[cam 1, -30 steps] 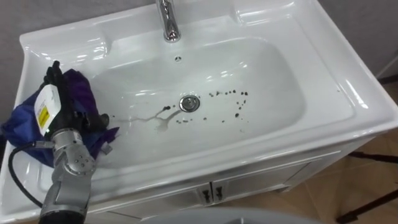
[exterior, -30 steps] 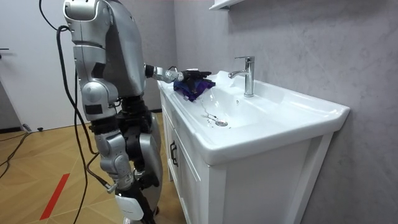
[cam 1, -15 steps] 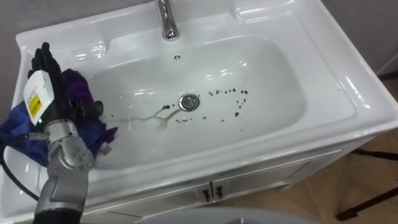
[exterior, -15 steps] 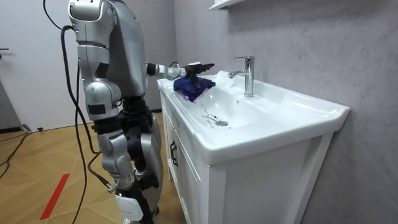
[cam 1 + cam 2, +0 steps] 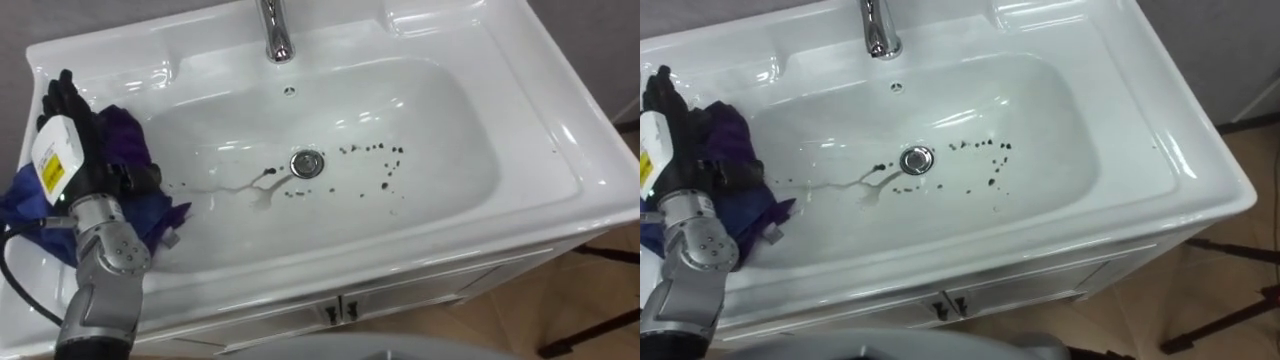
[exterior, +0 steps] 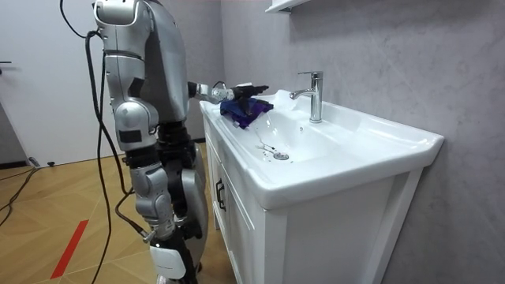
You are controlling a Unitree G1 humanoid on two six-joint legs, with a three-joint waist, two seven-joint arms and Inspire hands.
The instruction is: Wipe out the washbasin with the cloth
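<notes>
Standing at white basin (image 5: pixel 520 120), grey wall (image 6: pixel 355 39) behind. Dark specks (image 5: pixel 375 151) beside drain (image 5: pixel 307 164). Left hand (image 5: pixel 72 160) rests fingers (image 5: pixel 62 90) straight on purple cloth (image 5: pixel 125 135) at the rim.

Bright, even light comes from overhead. It throws white glare streaks along the rim and back ledge of the basin (image 5: pixel 520 110) and glints on the tap (image 5: pixel 277 35). Shadows are soft; the bowl only greys gently beside my left hand (image 5: pixel 75 170).

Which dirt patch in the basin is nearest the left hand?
The pale smear with dark blots left of the drain, on the side of the left hand and purple cloth. The scattered dark specks lie right of the drain, farther off.
</notes>
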